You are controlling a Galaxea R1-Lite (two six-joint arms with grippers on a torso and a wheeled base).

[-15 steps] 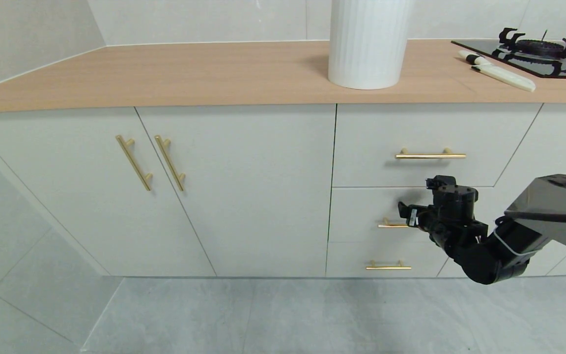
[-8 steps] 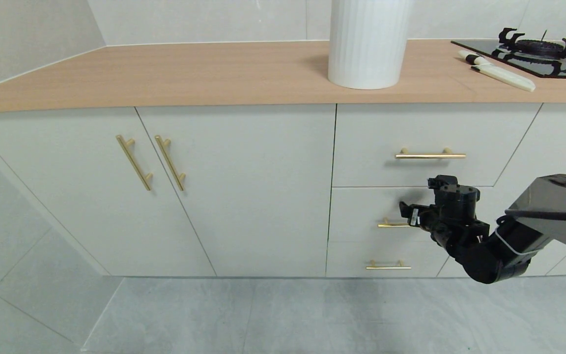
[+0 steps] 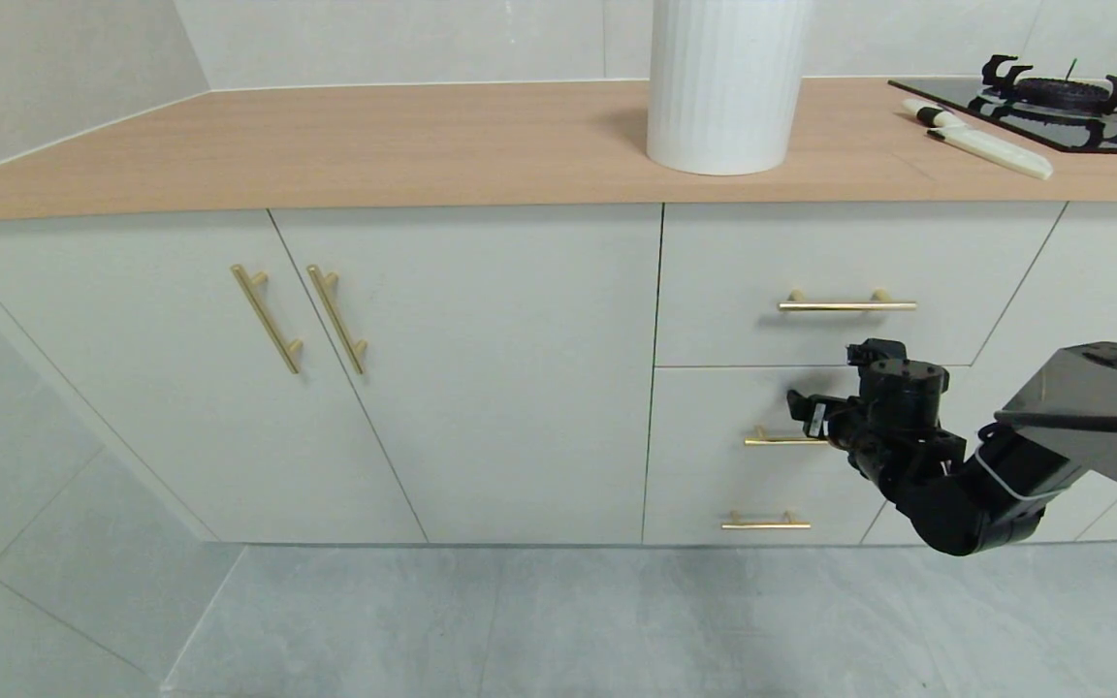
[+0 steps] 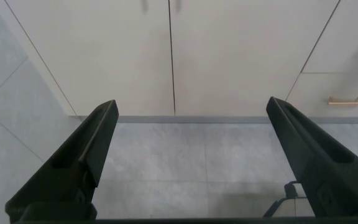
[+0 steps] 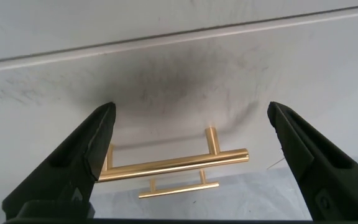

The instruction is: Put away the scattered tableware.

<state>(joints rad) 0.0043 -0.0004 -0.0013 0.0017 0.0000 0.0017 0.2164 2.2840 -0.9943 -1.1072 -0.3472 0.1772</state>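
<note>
Your right end effector (image 3: 811, 419) hangs spread wide just in front of the middle drawer handle (image 3: 774, 441), not gripping it. It is probably lined up to open storage. The white utensil (image 3: 983, 147) lies on the table (image 3: 374, 145) beside the hob (image 3: 1068, 97). Your left end effector (image 4: 191, 109), also spread, hangs low over the floor (image 4: 185, 162), clear of the work.

The table (image 3: 374, 145) is smooth, matt wood. The handles (image 3: 847, 306) are polished, brassy metal. The fronts (image 3: 510, 368) look matt and faintly speckled, the floor (image 3: 617, 620) smooth grey tile, the right claw (image 5: 190, 134) matt black.
</note>
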